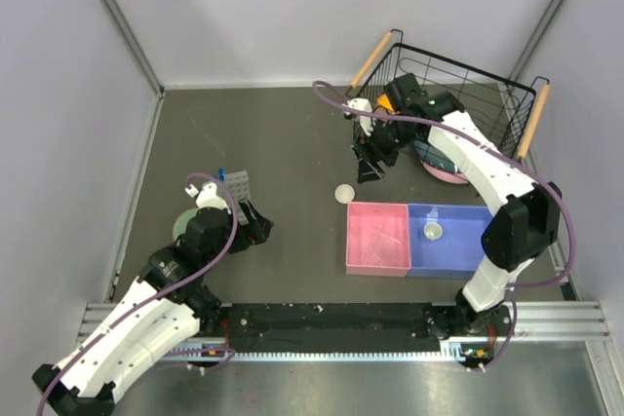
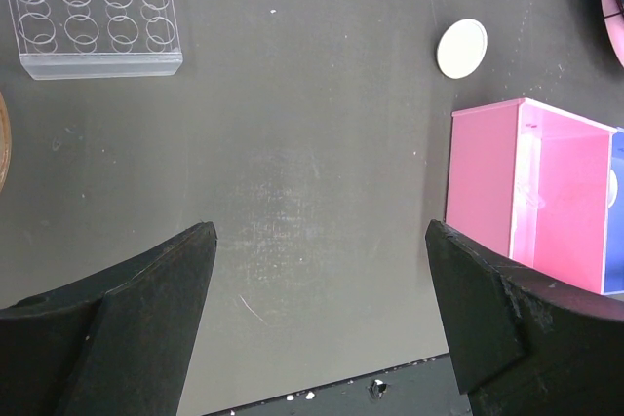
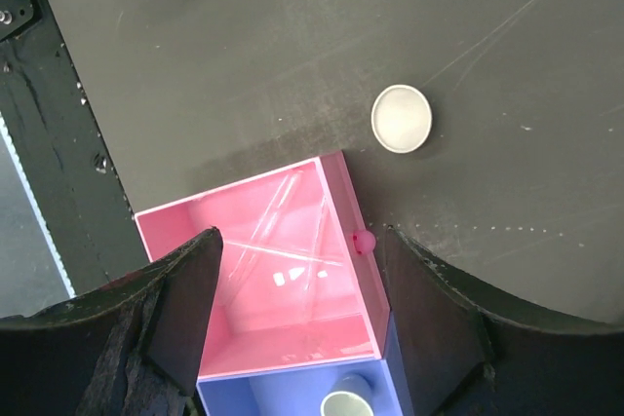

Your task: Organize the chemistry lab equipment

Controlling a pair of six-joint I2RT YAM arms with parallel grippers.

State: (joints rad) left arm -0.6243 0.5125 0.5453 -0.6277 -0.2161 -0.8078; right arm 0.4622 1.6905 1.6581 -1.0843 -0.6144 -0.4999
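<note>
Loose white dish (image 3: 401,118): flat on counter (image 3: 244,65), just beside pink bin (image 3: 234,204) corner, not touching.
Small cup (image 3: 346,404): in blue bin (image 1: 468,241).
Pipettes (image 3: 283,245): lying in pink bin.
Step (judged): loose dish to blue bin.
Method: centre over dish, descend straight, span rim, stay clear of bin wall.
Right fingers (image 3: 185,319): roughly half open, empty, hovering over counter near loose dish.
Left fingers (image 2: 146,299): wide, empty, over bare counter, tube rack (image 2: 93,12) nearby.

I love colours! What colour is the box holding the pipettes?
The box is pink; right wrist view.
</note>
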